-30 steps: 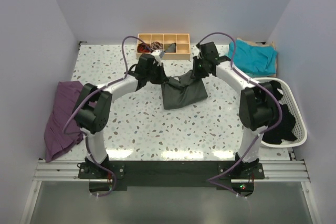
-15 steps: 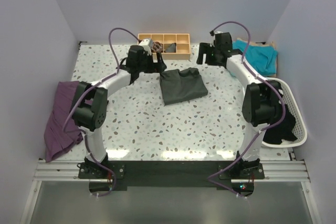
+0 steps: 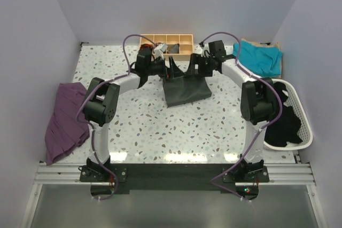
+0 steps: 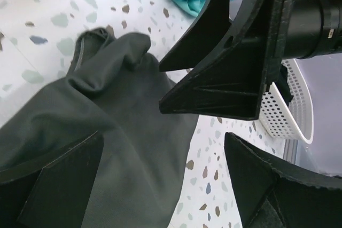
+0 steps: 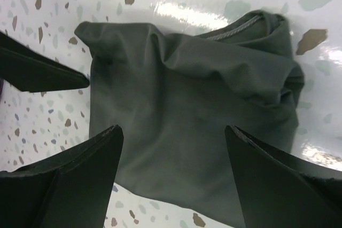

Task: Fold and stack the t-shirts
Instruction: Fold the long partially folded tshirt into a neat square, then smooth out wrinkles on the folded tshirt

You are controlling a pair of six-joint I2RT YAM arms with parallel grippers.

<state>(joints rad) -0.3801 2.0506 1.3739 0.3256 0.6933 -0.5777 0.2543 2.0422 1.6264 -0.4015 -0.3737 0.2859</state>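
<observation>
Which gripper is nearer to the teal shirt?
Right. The right gripper hovers over the far edge of the grey shirt, with the teal shirt off to its right. The left gripper hovers beside it, farther left.

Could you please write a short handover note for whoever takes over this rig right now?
Grippers: the left gripper has open jaws, holds nothing and hangs above the grey t-shirt. The right gripper is likewise open and empty over the same shirt.
Things: the grey t-shirt lies mid-table; the teal t-shirt lies at the far right corner, apart from it.
Done: the grey shirt looks folded, slightly rumpled.
Left: stack the two shirts. A purple garment at the left edge and dark cloth in the white basket may also need attention.
</observation>
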